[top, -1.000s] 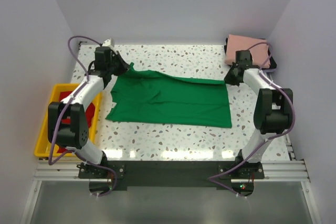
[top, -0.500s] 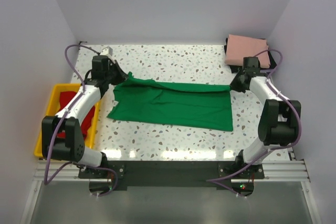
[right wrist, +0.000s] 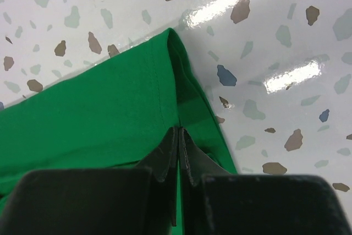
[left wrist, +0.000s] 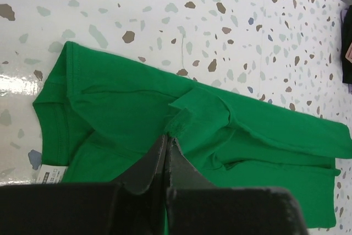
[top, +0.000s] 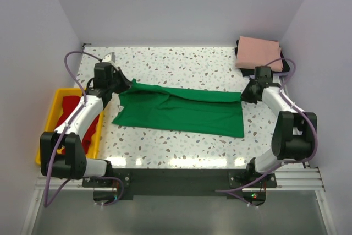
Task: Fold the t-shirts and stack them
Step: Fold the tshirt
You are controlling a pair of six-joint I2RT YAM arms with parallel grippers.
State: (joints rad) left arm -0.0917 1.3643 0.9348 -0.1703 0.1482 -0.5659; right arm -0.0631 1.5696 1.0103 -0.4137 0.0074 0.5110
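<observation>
Both arms have pulled back toward their bases since a second ago. The left gripper [left wrist: 166, 136] is clenched on a raised fold of the green t-shirt [top: 181, 111], and the right gripper [right wrist: 178, 129] is pinched on its corner hem. The shirt's far edge, strung between the two jaws, now sits nearer, doubled over the cloth lying flat on the terrazzo table [top: 181, 61]. Beyond the right jaws lies the folded pink t-shirt [top: 257, 52], unmoved. Outboard of the left jaws, the red t-shirt [top: 69, 105] lies in the yellow tray [top: 48, 115].
</observation>
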